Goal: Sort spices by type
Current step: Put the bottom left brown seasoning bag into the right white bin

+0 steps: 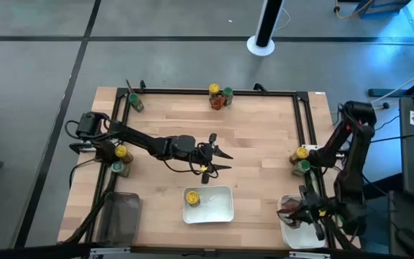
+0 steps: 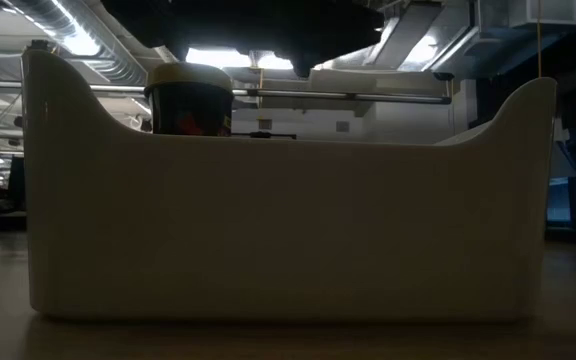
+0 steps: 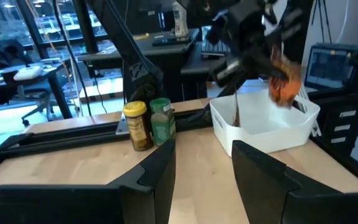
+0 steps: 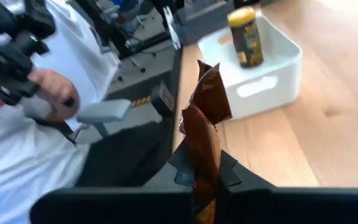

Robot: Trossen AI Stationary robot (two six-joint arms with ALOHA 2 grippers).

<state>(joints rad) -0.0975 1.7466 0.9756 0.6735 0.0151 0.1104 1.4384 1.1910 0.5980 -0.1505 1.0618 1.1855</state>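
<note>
Inside the middle white tray [image 1: 225, 214] stands one yellow-capped jar [image 1: 192, 197]. Over the right tray [image 1: 293, 236], the right gripper [image 1: 298, 209] pinches a red-orange packet [image 4: 205, 134]; the left gripper [image 1: 218, 159] hovers partly open, empty.

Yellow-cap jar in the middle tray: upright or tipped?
Upright: the yellow-cap jar stands on its base in the white tray, cap up.

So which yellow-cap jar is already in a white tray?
The yellow-cap jar standing alone in the middle white tray; the other yellow-capped ones stand on bare wood beside green-capped jars.
</note>
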